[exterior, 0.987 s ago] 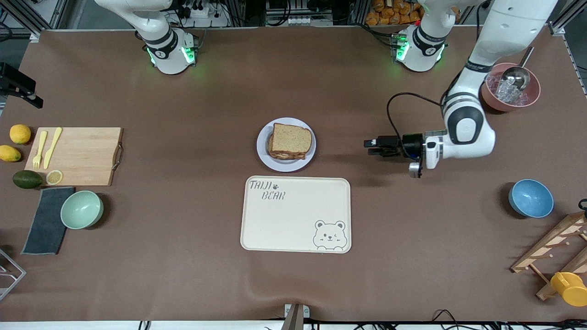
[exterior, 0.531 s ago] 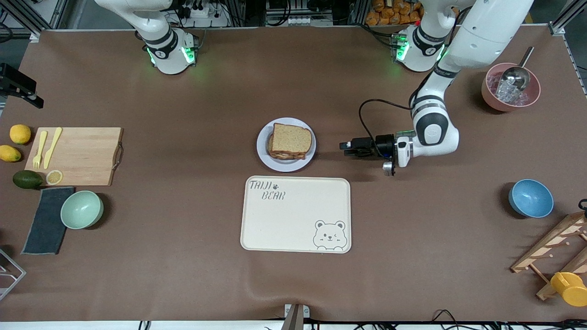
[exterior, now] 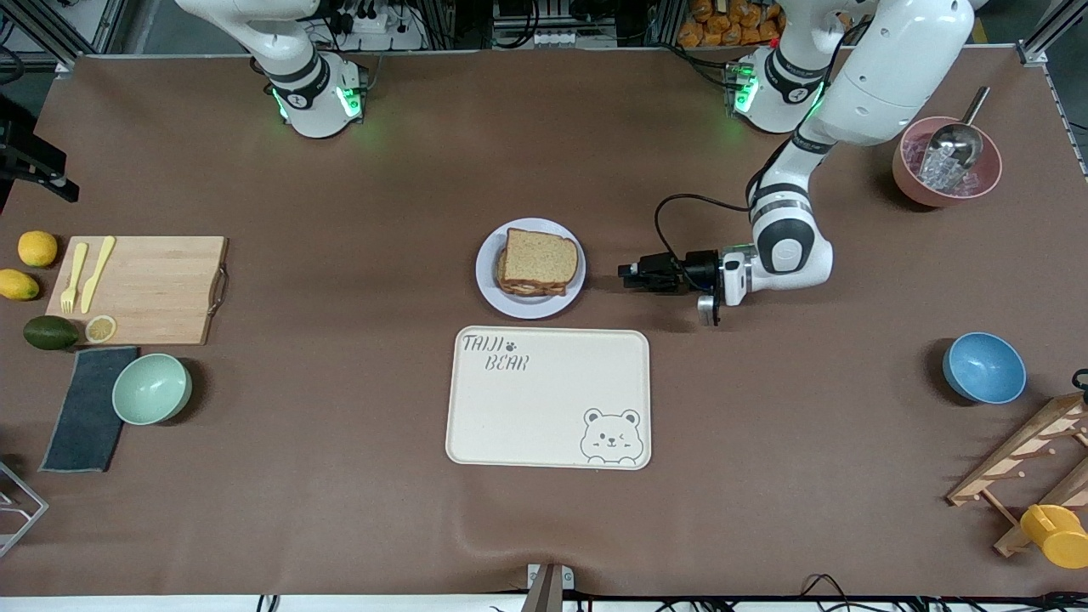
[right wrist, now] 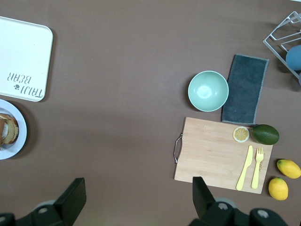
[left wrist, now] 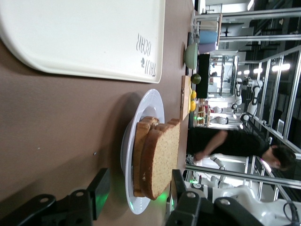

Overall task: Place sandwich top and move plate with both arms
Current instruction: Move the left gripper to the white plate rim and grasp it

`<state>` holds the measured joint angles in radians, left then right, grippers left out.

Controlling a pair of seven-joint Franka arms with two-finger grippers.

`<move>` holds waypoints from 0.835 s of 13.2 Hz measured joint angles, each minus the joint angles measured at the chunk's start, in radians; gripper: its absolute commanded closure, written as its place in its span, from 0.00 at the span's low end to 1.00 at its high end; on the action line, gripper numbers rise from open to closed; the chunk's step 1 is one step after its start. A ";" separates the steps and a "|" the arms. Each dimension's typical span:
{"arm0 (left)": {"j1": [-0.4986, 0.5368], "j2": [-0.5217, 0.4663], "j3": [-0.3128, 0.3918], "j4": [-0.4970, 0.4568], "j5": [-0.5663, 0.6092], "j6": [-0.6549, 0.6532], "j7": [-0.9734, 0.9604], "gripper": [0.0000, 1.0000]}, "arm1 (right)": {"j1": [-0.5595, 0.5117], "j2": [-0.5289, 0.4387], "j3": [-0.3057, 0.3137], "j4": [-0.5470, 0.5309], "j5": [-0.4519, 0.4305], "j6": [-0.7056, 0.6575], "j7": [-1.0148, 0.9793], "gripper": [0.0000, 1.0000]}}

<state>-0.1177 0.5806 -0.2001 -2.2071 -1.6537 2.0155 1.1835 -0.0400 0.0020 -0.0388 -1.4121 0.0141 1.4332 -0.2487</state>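
Since one second ago the left arm has been travelling from near the pink bowl [exterior: 946, 174] toward the middle of the table, and the left gripper [exterior: 627, 276] is now hovering low, just beside the plate [exterior: 488, 285] on the side toward the left arm's end, without touching it. Its two fingers [left wrist: 99, 192] are standing partly apart, narrower than before, and they are holding nothing; in the left wrist view the plate rim is showing between them.

Going from the right arm's end of the table: two lemons [exterior: 37, 248], one avocado [exterior: 50, 332], one cutting board [exterior: 161, 289] carrying one yellow fork [exterior: 73, 278], one yellow knife [exterior: 98, 274] and one lemon slice [exterior: 100, 328], then one grey cloth [exterior: 85, 408] and one green bowl [exterior: 152, 388] are lying there.

The right gripper [right wrist: 136, 195] is waiting high over this end of the table, above the brown table cover beside the board; its fingers are spread wide and are empty.

At the middle, one plate is sitting, and the sandwich top [exterior: 541, 257] is lying flat on the lower slice, so there are two slices in the stack. Its long axis is running between the two ends of the table, and its rounded edge is pointing toward the left arm's end.

One cream tray [exterior: 548, 398] is lying nearer to the front camera, close to the plate but apart.

Toward the left arm's end, one pink bowl with ice and one metal scoop [exterior: 956, 140], one blue bowl [exterior: 983, 367], one wooden rack [exterior: 1024, 472] and one yellow cup [exterior: 1055, 535] are standing.
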 measured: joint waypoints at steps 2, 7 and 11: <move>-0.006 0.035 -0.007 0.019 0.000 0.000 0.020 0.48 | 0.000 0.000 0.000 0.000 0.000 -0.009 0.000 0.00; -0.051 0.081 -0.008 0.078 -0.002 0.000 0.026 0.56 | 0.000 0.001 -0.001 -0.001 -0.001 -0.021 0.000 0.00; -0.080 0.100 -0.008 0.098 -0.013 0.008 0.026 0.59 | 0.000 0.001 -0.001 -0.001 -0.001 -0.021 0.000 0.00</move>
<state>-0.1974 0.6805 -0.2080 -2.1094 -1.6667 2.0232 1.2090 -0.0400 0.0027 -0.0403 -1.4134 0.0127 1.4117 -0.2486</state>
